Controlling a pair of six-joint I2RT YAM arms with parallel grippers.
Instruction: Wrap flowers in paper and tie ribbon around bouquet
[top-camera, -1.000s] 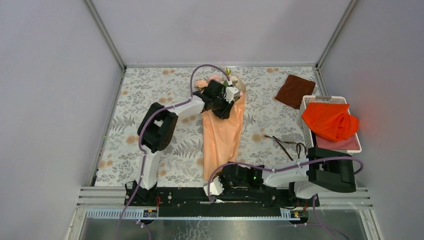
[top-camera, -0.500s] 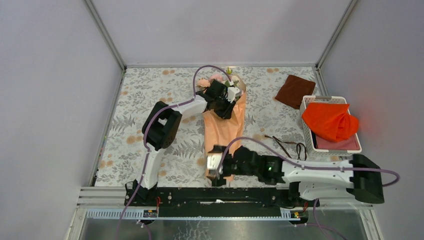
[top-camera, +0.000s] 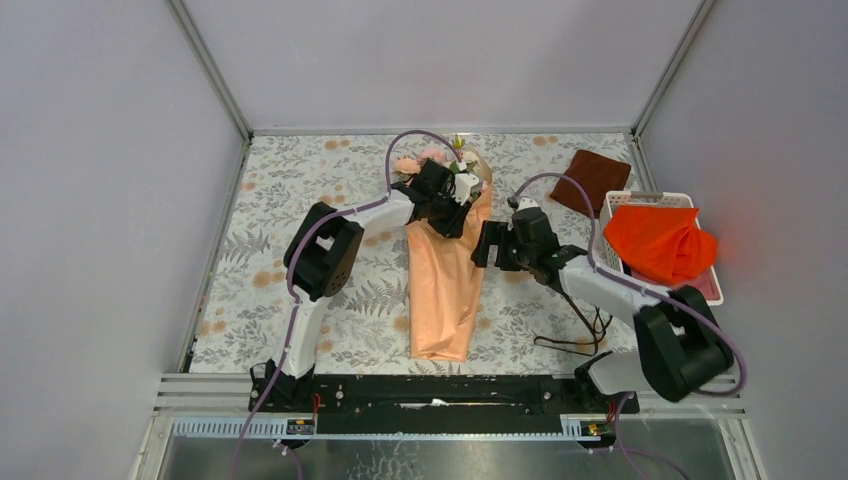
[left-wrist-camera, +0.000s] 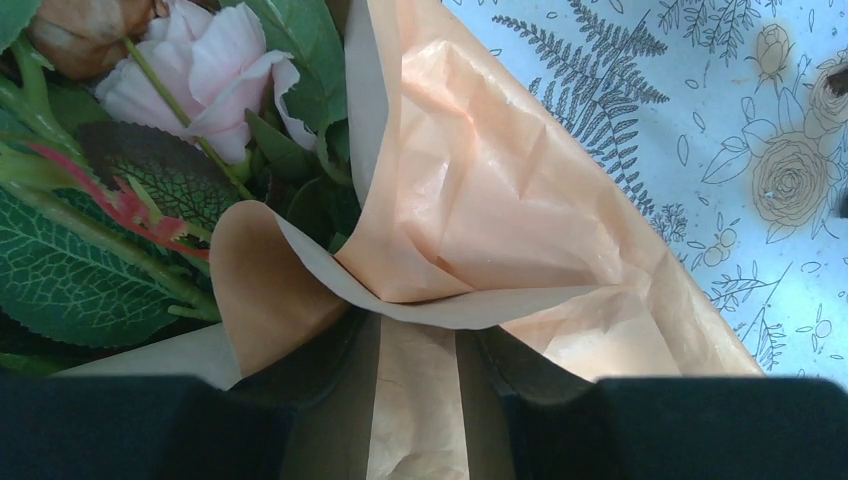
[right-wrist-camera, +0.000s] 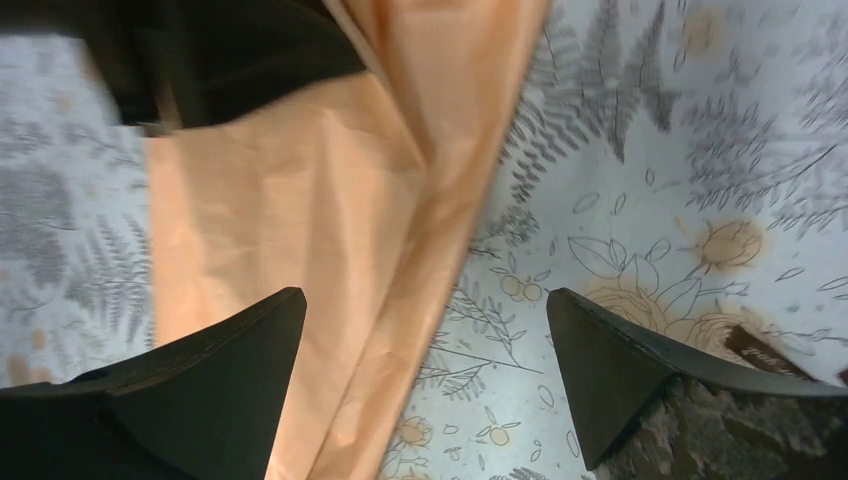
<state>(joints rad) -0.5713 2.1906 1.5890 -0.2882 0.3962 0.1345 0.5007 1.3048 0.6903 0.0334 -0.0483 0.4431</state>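
The bouquet lies lengthwise on the table, a long cone of peach-orange paper (top-camera: 442, 290) with the flowers (top-camera: 430, 160) at its far end. Pink rose and green leaves (left-wrist-camera: 190, 90) fill the left wrist view's upper left. My left gripper (top-camera: 447, 212) is shut on the paper's folded top edge (left-wrist-camera: 420, 400), which runs between its dark fingers (left-wrist-camera: 320, 370). My right gripper (top-camera: 490, 245) hovers open at the cone's right edge. One finger (right-wrist-camera: 230, 370) is over the paper (right-wrist-camera: 330, 200), the other over bare table. The thin dark ribbon (top-camera: 596, 322) lies loose under the right arm.
A dark brown cloth (top-camera: 590, 180) lies at the back right. Beside it, a white basket (top-camera: 612, 262) holds a bright orange cloth (top-camera: 660, 240). The floral tablecloth (top-camera: 300, 180) covers the table, and grey walls close in on three sides.
My right arm swung from the near edge up to the cone's right side, and its gripper opened. The left arm and the bouquet barely moved.
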